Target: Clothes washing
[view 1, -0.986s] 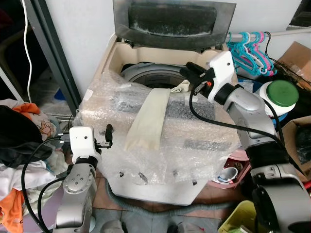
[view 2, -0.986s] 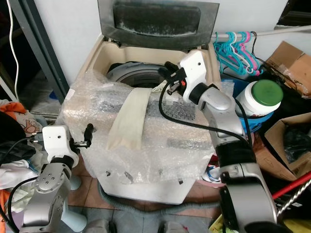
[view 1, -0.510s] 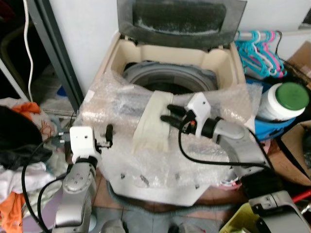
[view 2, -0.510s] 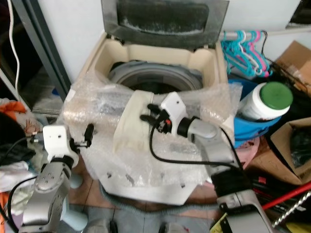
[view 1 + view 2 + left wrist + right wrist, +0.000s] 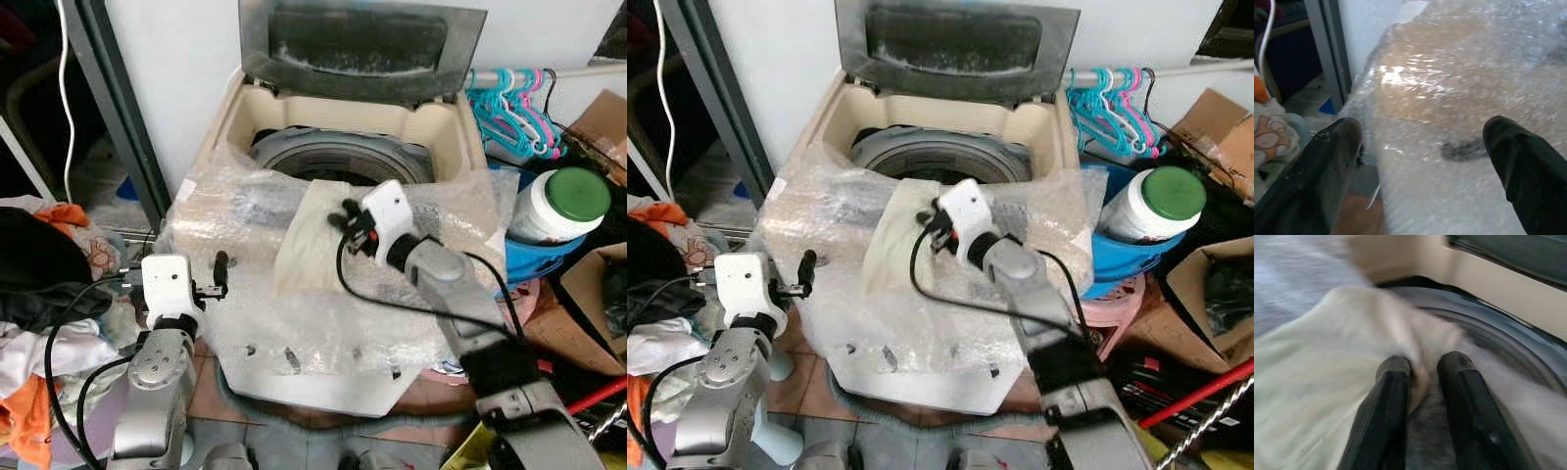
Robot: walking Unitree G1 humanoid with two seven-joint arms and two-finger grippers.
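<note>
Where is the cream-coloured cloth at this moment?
The cream cloth lies on the bubble wrap over the front edge of the open washing machine, at the middle of the eye views. The right gripper pinches its upper end beside the drum opening.

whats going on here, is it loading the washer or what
Looks like it. The right gripper has its fingers pinched on a cream cloth that lies over the bubble wrap on the front of the open top-loading washing machine, right at the drum's edge. The cloth is not in the drum yet. The left gripper is open, held beside the wrapped front corner, holding nothing. A heap of clothes waits to the robot's left.
</note>
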